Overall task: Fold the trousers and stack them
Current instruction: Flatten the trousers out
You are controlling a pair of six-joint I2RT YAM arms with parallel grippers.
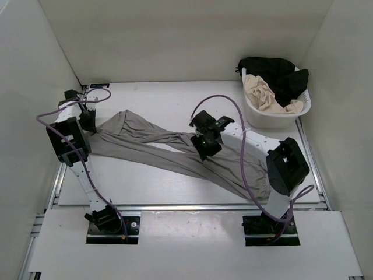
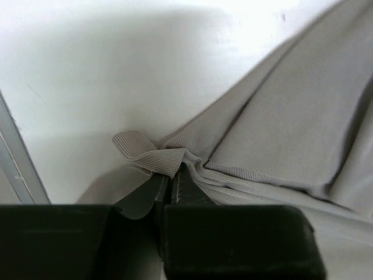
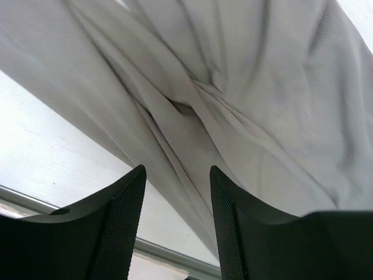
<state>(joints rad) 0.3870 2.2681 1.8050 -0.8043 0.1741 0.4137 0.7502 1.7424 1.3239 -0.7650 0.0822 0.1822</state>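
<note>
The grey trousers (image 1: 157, 149) lie spread across the white table, waist end at the lower right, legs running to the left. My left gripper (image 1: 91, 128) is shut on a leg end (image 2: 152, 158) at the trousers' left end; its fingers (image 2: 185, 188) pinch the bunched fabric. My right gripper (image 1: 205, 147) hovers over the crossing of the two legs, open, with the folded grey fabric (image 3: 233, 105) below the tips and nothing between the fingers (image 3: 125, 204).
A white basket (image 1: 259, 115) at the back right holds a beige garment (image 1: 265, 94) and a black garment (image 1: 280, 73). White walls enclose the table on three sides. A metal rail (image 1: 192, 207) runs along the table's near edge.
</note>
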